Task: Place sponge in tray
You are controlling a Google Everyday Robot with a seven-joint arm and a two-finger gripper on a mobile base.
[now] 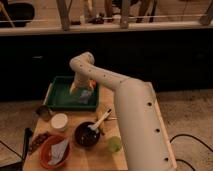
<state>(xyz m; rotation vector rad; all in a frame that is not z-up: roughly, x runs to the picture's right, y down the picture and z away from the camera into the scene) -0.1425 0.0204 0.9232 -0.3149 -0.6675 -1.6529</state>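
The green tray (pixel 59 95) sat at the far left part of the wooden counter (pixel 102 159), its far rim close to the counter's back edge. The white arm (pixel 130 115) rose from the near right, took up most of the counter's right side, and bent at its elbow over the tray. The hand (pixel 81 91) hung low inside the tray toward its right end. It was open, though the wrist partly covered it from above. A pale bluish piece that looked like the sponge (pixel 85 96) lay in the tray's right part, directly under the hand; whether the two were touching or apart could not be told.

The left half of the tray floor was bare green. In front of the tray, a small metal cup (pixel 43 111) stood near the counter's left edge, with a white bowl (pixel 59 121) just beside it. A dark bowl (pixel 87 134) with a pale utensil (pixel 101 121) leaning out of it stood mid-counter, clear of the arm's flank. An orange bowl (pixel 54 151) holding something grey sat at the near left corner, and a green object (pixel 114 144) lay close against the arm.

Behind the counter ran a dark wall, and above it a lit ledge with posts. The floor to the right was speckled.
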